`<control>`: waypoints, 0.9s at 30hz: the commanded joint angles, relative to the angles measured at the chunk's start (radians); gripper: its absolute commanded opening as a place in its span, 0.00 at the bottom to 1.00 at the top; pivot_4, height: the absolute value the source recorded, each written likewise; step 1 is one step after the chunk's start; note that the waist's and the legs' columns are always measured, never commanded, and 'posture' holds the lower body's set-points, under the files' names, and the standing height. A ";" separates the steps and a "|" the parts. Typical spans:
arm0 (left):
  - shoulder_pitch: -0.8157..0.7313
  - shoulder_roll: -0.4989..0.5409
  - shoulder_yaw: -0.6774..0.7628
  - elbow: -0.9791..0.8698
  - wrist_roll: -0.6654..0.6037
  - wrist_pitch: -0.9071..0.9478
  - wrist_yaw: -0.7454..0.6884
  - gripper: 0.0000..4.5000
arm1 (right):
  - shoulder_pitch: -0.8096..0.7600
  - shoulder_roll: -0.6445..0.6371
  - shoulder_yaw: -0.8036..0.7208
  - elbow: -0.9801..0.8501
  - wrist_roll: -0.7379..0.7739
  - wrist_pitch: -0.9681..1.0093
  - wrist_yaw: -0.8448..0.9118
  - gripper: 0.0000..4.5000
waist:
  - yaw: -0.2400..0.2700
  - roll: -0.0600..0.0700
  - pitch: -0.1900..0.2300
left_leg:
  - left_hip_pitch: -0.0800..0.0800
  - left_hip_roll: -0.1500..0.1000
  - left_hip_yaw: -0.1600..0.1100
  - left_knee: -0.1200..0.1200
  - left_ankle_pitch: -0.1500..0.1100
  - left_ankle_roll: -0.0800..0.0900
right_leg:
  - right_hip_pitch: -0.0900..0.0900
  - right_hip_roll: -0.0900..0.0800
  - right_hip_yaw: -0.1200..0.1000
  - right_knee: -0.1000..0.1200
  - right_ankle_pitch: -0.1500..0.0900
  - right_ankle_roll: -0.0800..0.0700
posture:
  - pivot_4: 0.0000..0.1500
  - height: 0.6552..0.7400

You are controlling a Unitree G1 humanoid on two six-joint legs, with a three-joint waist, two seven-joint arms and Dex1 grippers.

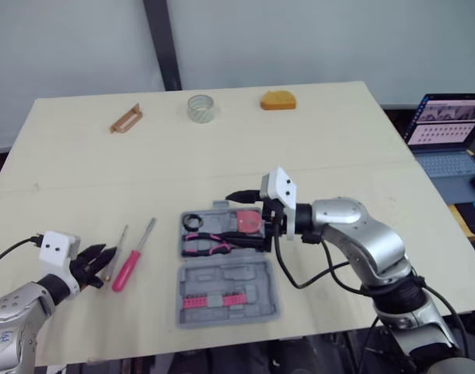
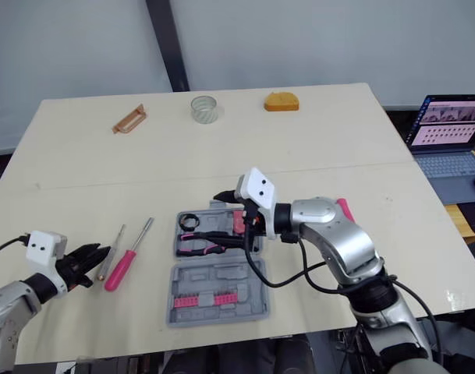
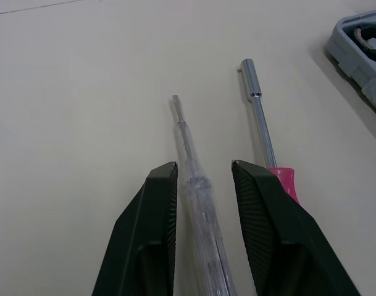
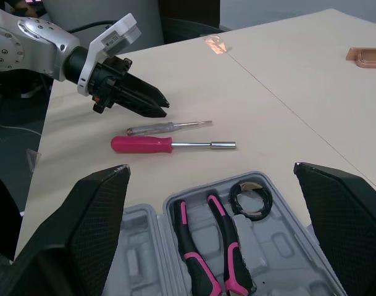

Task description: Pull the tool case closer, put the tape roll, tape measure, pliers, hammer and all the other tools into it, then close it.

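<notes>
The grey tool case (image 1: 229, 300) lies open near the table's front edge. In it are pink-and-black pliers (image 4: 203, 259), a black ring-shaped roll (image 4: 250, 200) and a red round object (image 1: 249, 221). My right gripper (image 4: 211, 168) hovers over the case's far half, open wide and holding nothing. At front left, my left gripper (image 3: 203, 179) is open, its fingers (image 3: 160, 203) still above the table, near a clear-handled screwdriver (image 3: 197, 191). A pink-handled screwdriver (image 1: 132, 263) lies just beside it. A clear tape roll (image 1: 200, 107) stands at the far edge.
An orange-brown handle-shaped tool (image 1: 125, 119) lies at the far left and an orange object (image 1: 278, 100) at the far middle. Pink bits (image 1: 214, 299) sit in the case's near half. A laptop (image 1: 448, 132) stands off the table to the right.
</notes>
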 commanded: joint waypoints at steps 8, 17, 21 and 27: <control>0.002 0.006 -0.032 0.016 0.051 -0.024 0.018 0.34 | -0.016 -0.004 0.017 -0.039 -0.004 -0.009 0.007 1.00 | 0.000 0.000 0.000 | 0.000 0.000 0.000 0.000 0.000 0.000 | 0.000 0.000 0.000 0.000 0.000 0.000 | 1.00 1.00; -0.016 -0.002 -0.061 0.064 0.082 -0.048 0.025 0.34 | -0.017 -0.007 0.017 -0.035 -0.007 -0.007 0.015 1.00 | 0.000 0.000 0.000 | 0.000 0.000 0.000 0.000 0.000 0.000 | 0.000 0.000 0.000 0.000 0.000 0.000 | 1.00 1.00; -0.019 -0.003 -0.077 0.094 0.101 -0.060 0.030 0.34 | -0.018 -0.013 0.014 -0.034 -0.007 -0.006 0.019 1.00 | 0.000 0.000 0.000 | 0.000 0.000 0.000 0.000 0.000 0.000 | 0.000 0.000 0.000 0.000 0.000 0.000 | 1.00 1.00; -0.026 -0.004 -0.083 0.113 0.105 -0.072 0.029 0.34 | -0.023 -0.015 0.012 -0.028 -0.007 -0.008 0.019 1.00 | 0.000 0.000 0.000 | 0.000 0.000 0.000 0.000 0.000 0.000 | 0.000 0.000 0.000 0.000 0.000 0.000 | 1.00 1.00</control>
